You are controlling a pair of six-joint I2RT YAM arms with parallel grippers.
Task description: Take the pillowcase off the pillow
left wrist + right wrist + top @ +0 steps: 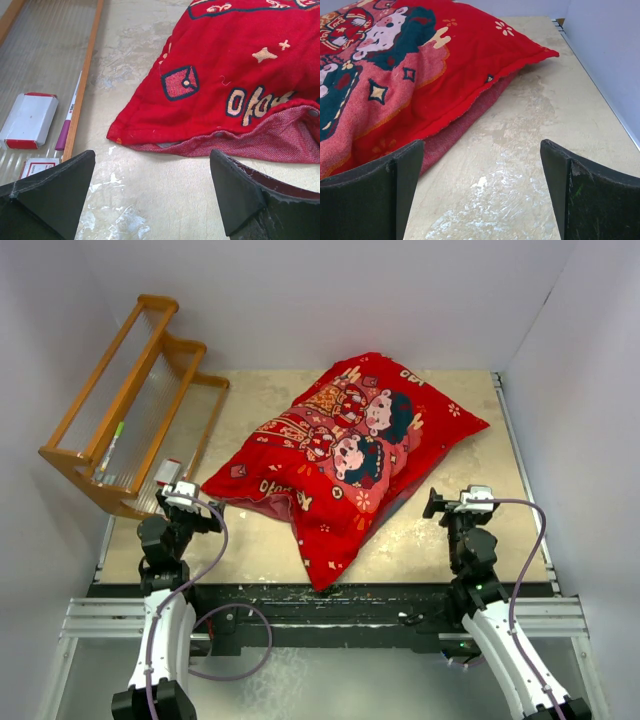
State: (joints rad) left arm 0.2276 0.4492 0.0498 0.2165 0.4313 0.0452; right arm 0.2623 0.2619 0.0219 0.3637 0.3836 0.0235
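The red pillowcase [345,455], printed with cartoon children, lies plump and slantwise across the middle of the table; the pillow is hidden inside it. Its near edge with the darker red lining [260,137] and snap buttons shows in the left wrist view, and a far corner of the pillowcase [445,65] shows in the right wrist view. My left gripper [205,512] stands open at the near left, a short way from the pillowcase's left corner. At the near right my right gripper [433,506] is open, beside the pillowcase's right side. Neither touches the fabric.
A wooden rack [135,405] leans at the left, half off the table. A small white-and-red box [29,121] and a pen [68,120] lie on the rack's ribbed shelf. White walls close the back and sides. A black rail [320,600] runs along the near edge.
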